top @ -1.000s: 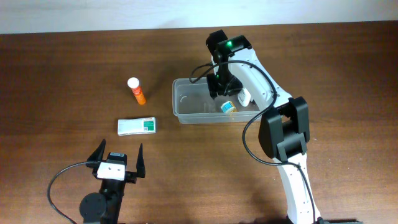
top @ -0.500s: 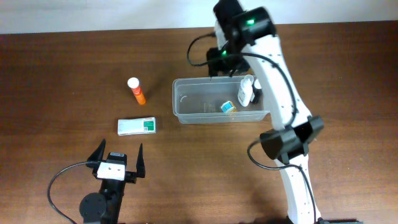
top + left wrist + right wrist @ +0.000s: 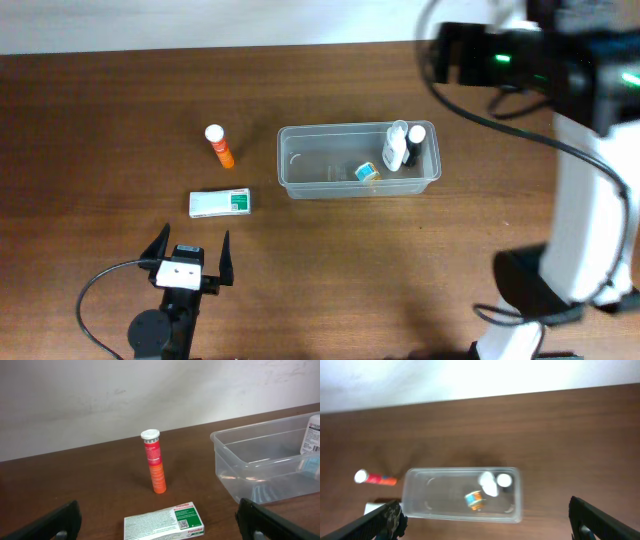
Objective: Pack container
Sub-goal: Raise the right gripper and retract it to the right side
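The container (image 3: 300,188) is a clear plastic tub at mid-table. Inside it, a white bottle and a black one with a white cap stand at its right end beside a small blue-and-orange item (image 3: 366,172). My right gripper (image 3: 487,521) is open and empty, high above the container (image 3: 515,510), looking down on it. The right arm (image 3: 560,70) shows blurred at the upper right. An orange tube (image 3: 220,146) stands left of the container, with a white-and-green box (image 3: 220,203) in front of it. My left gripper (image 3: 192,246) is open near the front edge, facing the box (image 3: 165,521).
In the left wrist view the orange tube (image 3: 155,467) stands upright behind the box, and the container's wall (image 3: 240,475) lies to the right. A pale wall runs behind the table's far edge. Bare wood surrounds the objects.
My right gripper opened, lifted out of the container and swung up and to the right, leaving a white bottle standing next to the other. The left arm stayed still.
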